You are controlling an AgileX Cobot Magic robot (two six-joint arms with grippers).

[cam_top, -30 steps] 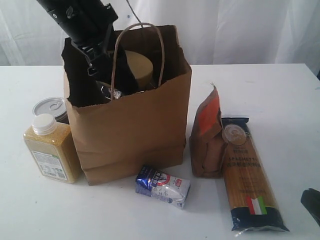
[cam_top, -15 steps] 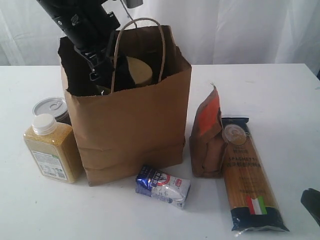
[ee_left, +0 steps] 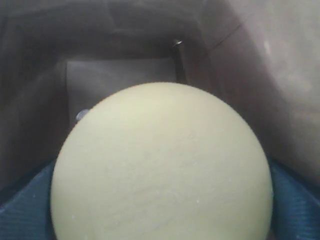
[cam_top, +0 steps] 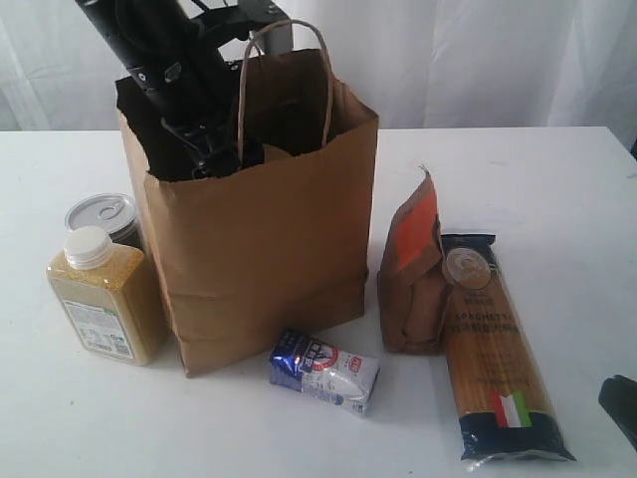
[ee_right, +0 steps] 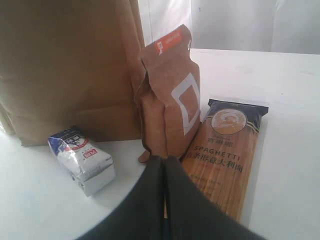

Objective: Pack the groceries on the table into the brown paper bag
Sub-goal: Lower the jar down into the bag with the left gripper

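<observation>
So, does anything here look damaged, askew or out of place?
Yes. The brown paper bag has a ragged, uneven rim where the left arm reaches in, and a crease runs across its lower front. The small blue-white carton lies on its side before the bag and looks crumpled. Nothing seems spilled.

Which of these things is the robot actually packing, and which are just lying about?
For the job: brown paper bag, tan-lidded jar, yellow white-capped bottle, tin can, blue-white carton, brown-orange pouch, spaghetti packet.
Just there: white table, white curtain.
</observation>
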